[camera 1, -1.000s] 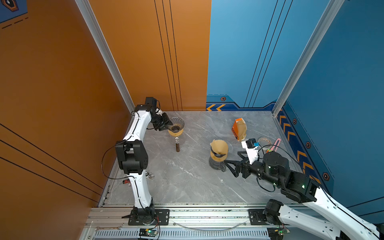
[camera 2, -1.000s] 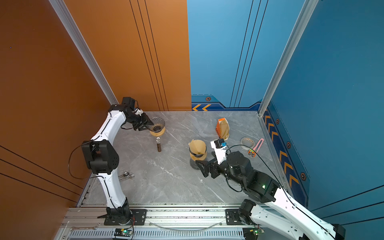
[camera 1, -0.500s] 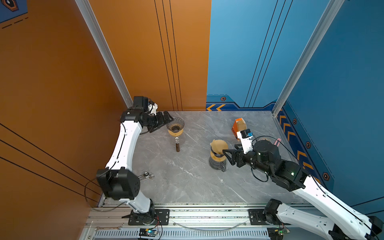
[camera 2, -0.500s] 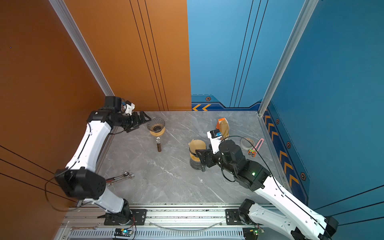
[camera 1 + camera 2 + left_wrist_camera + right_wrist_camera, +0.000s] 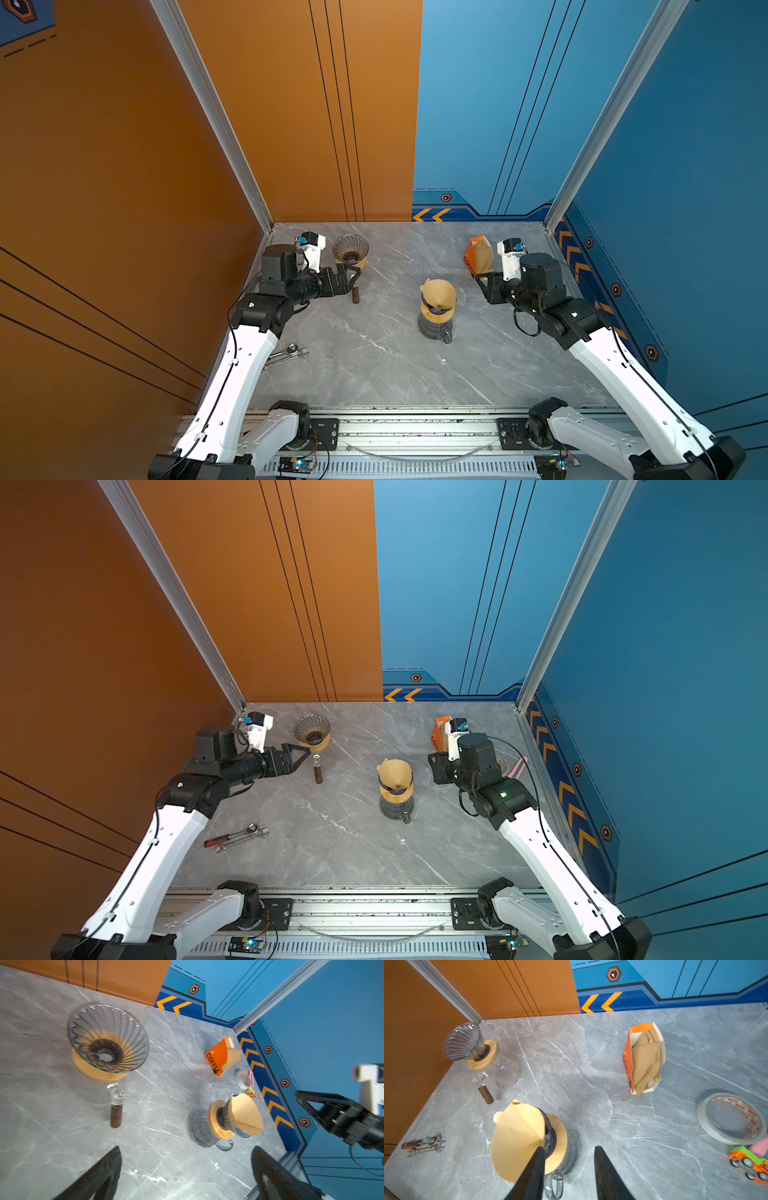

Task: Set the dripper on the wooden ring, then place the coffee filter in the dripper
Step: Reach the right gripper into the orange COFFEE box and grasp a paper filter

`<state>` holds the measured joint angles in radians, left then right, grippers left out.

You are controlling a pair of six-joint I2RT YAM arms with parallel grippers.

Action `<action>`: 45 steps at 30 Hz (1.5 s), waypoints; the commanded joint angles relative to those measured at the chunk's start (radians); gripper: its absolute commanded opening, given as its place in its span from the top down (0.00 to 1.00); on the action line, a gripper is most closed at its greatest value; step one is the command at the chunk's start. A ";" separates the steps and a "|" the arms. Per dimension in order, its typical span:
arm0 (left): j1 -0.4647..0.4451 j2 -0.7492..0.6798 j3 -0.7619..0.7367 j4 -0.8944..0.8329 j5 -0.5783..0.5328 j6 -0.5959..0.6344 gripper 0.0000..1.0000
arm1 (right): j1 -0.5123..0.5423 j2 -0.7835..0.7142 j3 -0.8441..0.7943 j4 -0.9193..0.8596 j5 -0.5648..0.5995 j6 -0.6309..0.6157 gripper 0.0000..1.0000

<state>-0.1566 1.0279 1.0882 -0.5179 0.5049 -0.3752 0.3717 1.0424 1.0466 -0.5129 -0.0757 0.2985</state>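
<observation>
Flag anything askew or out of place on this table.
The coffee filter looks crooked in the centre dripper: it pokes well above the glass and leans to one side instead of lining it. Nothing looks spilled or broken.

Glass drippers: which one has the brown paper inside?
The ribbed glass dripper with the wooden collar on the glass carafe mid-table holds the brown paper filter cone. The other ribbed glass dripper, near the orange wall, is empty.

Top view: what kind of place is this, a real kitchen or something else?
Probably a robot test cell, not a kitchen: two arms bolted to a rail, painted panel walls around a marble-look tabletop, and wrenches sharing it with a coffee dripper.
</observation>
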 commanded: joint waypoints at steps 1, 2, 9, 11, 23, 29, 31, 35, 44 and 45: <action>-0.072 -0.009 -0.021 0.114 0.033 -0.016 0.02 | -0.054 0.054 0.018 0.018 -0.036 -0.027 0.66; -0.099 -0.012 -0.027 0.123 0.012 -0.014 0.02 | -0.071 0.074 0.014 0.036 -0.036 -0.023 0.66; -0.212 -0.046 -0.101 0.199 -0.047 -0.043 0.02 | -0.180 0.229 0.002 0.165 -0.033 0.023 0.71; -0.229 -0.049 -0.111 0.203 -0.056 -0.047 0.02 | -0.207 0.275 0.010 0.189 -0.037 0.037 0.74; -0.306 -0.083 -0.196 0.277 -0.082 -0.077 0.02 | -0.292 0.502 0.059 0.323 -0.047 0.106 0.80; -0.319 -0.085 -0.218 0.285 -0.091 -0.083 0.02 | -0.299 0.595 0.117 0.342 -0.075 0.117 0.80; -0.322 -0.084 -0.218 0.286 -0.091 -0.082 0.02 | -0.300 0.620 0.133 0.343 -0.082 0.121 0.80; -0.322 -0.076 -0.211 0.281 -0.089 -0.079 0.02 | -0.300 0.667 0.171 0.347 -0.096 0.128 0.81; -0.324 -0.058 -0.182 0.240 -0.086 -0.059 0.02 | -0.298 0.716 0.186 0.350 -0.088 0.136 0.81; -0.323 -0.057 -0.184 0.242 -0.086 -0.059 0.02 | -0.299 0.720 0.187 0.352 -0.087 0.136 0.81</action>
<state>-0.4725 0.9649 0.8810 -0.2623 0.4259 -0.4530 0.0784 1.7489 1.2079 -0.1780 -0.1574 0.4206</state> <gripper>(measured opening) 0.979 0.192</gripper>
